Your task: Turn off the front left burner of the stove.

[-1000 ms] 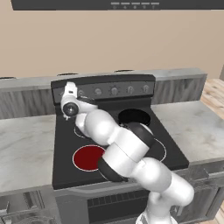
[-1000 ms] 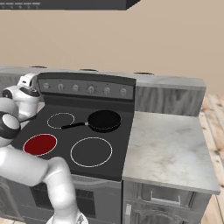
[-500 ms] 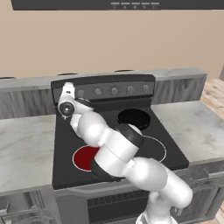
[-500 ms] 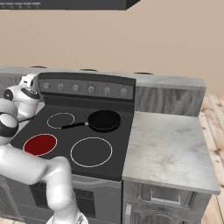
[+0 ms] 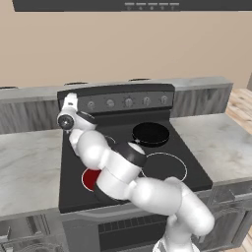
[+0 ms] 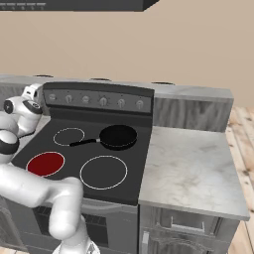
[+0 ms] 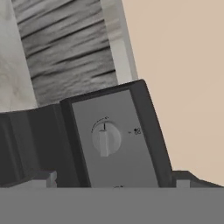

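The front left burner (image 6: 45,163) glows red at the near left of the stove (image 6: 131,171), beside the large white ring and in front of the small one. A black frying pan (image 6: 118,136) sits on the back right burner. On the raised back panel, the leftmost knob (image 7: 106,139) faces the hand camera head-on, its raised bar pointing along the panel. It looks rigid, small and smooth, likely stiff to turn; pinch across that bar. The gripper (image 7: 113,183) hovers just off the panel's left end, fingers (image 7: 43,178) spread wide, holding nothing. Pale tabletop (image 6: 191,171) flanks the range
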{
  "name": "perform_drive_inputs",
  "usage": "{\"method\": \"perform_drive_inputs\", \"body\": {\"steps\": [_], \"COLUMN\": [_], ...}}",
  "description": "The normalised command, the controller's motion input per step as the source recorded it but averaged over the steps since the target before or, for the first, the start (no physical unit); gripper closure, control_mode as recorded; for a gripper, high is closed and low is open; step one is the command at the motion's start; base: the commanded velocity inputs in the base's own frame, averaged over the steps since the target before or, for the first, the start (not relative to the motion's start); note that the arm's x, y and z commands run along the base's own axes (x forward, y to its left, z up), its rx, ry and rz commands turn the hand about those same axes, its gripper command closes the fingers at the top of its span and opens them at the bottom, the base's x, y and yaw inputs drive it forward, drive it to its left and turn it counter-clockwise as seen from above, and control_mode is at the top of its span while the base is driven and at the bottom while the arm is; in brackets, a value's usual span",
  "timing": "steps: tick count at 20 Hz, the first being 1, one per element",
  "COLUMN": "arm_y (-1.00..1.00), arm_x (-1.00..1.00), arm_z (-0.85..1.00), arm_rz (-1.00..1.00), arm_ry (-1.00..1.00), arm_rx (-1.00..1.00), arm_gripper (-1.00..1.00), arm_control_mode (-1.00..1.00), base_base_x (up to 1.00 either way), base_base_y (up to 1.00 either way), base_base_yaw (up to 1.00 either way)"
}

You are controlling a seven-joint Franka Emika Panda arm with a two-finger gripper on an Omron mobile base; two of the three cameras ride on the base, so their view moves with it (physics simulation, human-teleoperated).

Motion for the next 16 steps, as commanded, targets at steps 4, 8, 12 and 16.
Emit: {"method": "perform_drive_inputs", "body": {"steps": [4, 8, 12, 16], "arm_y": [0.0, 0.0, 0.0, 0.0], "arm_x": [0.32, 0.32, 0.44, 0.25], "arm_z": [-0.21, -0.09, 0.0, -0.03], "arm_rz": [-0.01, 0.0, 0.0, 0.0], "arm_ry": [0.0, 0.0, 0.0, 0.0], "arm_rx": [-0.03, -0.02, -0.02, 0.0], "arm_gripper": [-1.0, -1.0, -1.0, -1.0], "arm_control_mode": [-1.0, -1.0, -1.0, -1.0], "base_base_x": [0.0, 0.0, 0.0, 0.0], "base_base_y": [0.0, 0.0, 0.0, 0.0], "base_base_yaw": [0.0, 0.0, 0.0, 0.0]}}
